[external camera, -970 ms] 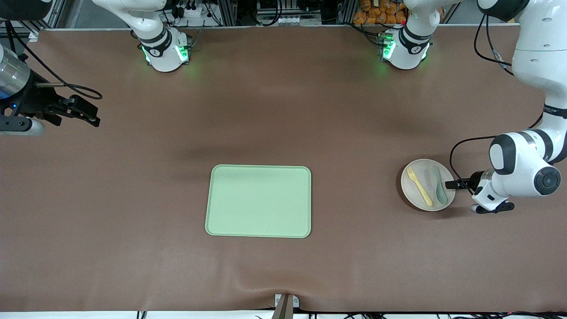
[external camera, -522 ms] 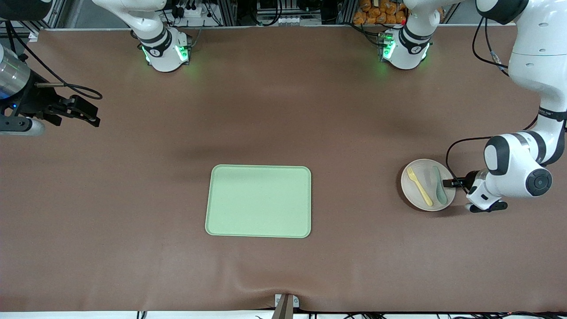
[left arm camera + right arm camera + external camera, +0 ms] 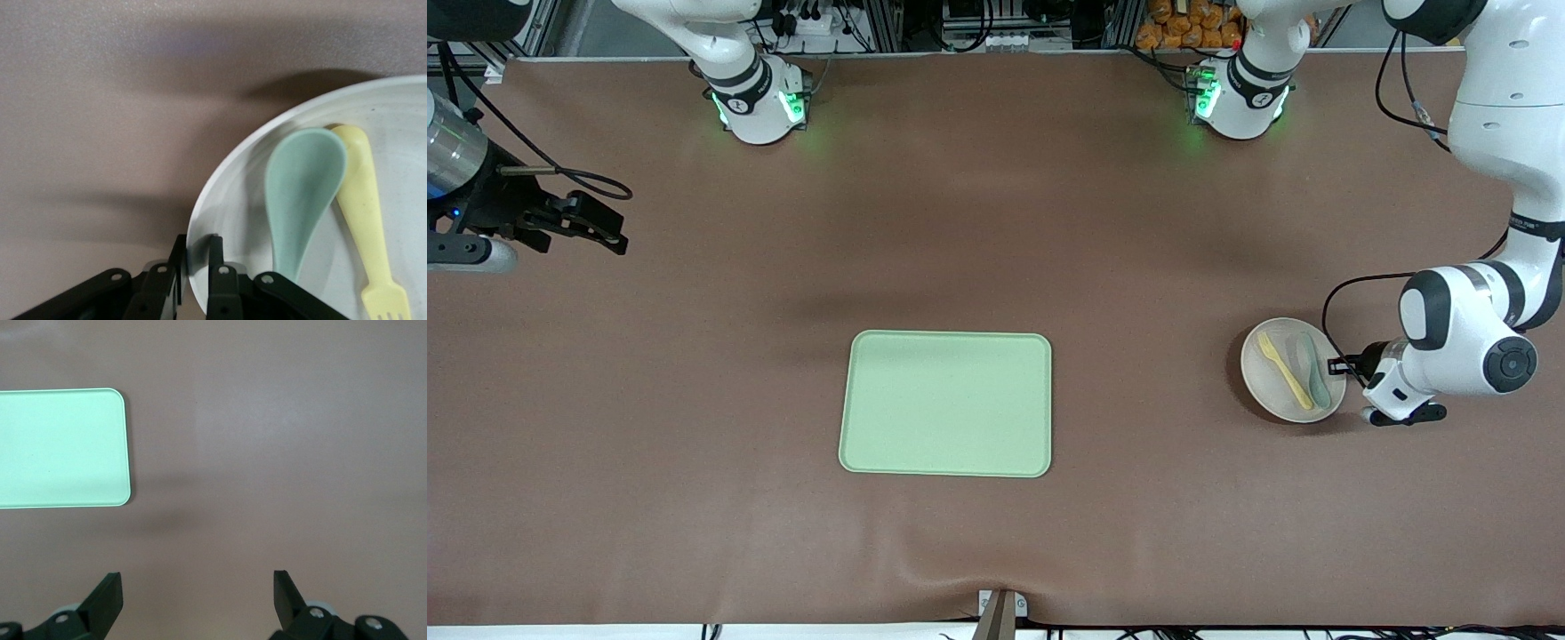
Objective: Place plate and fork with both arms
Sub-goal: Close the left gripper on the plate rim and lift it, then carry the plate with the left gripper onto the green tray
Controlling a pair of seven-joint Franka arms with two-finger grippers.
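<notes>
At the left arm's end, left gripper pinches the plate rim at 3 o'clock, fork and spoon inside; right gripper waits, fingers spread.

The right pincer hangs wide open over bare brown worktop; a corner of the light-green tray shows at ten o'clock.

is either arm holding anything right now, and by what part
The left gripper holds the plate by its rim, at the edge toward the left arm's end of the table. The right gripper is open and holds nothing.
</notes>
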